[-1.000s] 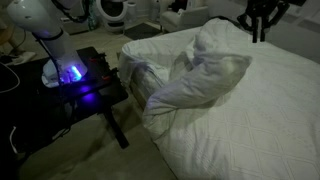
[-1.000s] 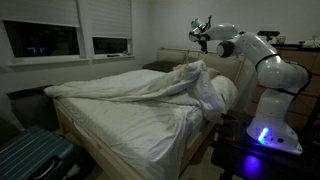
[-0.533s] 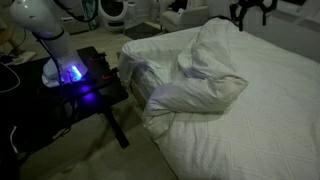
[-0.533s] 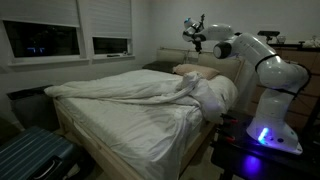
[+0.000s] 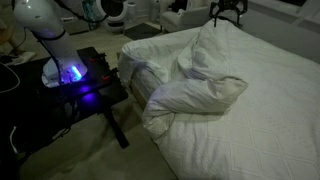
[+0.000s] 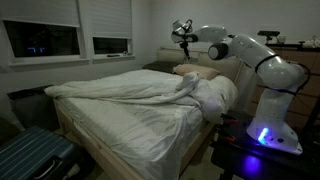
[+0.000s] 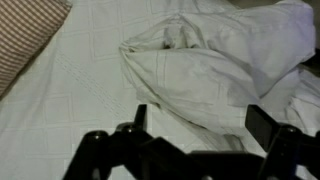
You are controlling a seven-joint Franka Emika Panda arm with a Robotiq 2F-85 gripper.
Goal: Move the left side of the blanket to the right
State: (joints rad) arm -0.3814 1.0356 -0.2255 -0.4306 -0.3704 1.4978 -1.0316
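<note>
The blanket [image 5: 205, 75] is a big white puffy duvet, bunched in a folded heap along the near side of the bed in both exterior views; its spread part [image 6: 125, 95] covers the mattress. My gripper [image 5: 228, 10] hangs open and empty above the bed's far side, well clear of the heap, and is also seen high above the head end [image 6: 183, 30]. In the wrist view the gripper [image 7: 200, 125] has its two dark fingers [image 7: 140, 115] wide apart with nothing between them, and a wrinkled fold of the blanket [image 7: 190, 65] lies far below.
The bare white mattress sheet [image 5: 275, 115] lies beside the heap. A checked pillow [image 7: 25, 35] sits at the head end. The robot base glows blue on a black stand [image 5: 75, 80] beside the bed. A dark suitcase [image 6: 30, 155] stands at the bed's foot.
The gripper opened and let go of the blanket's raised corner, which dropped onto the heap. The gripper then moved away toward the head end.
</note>
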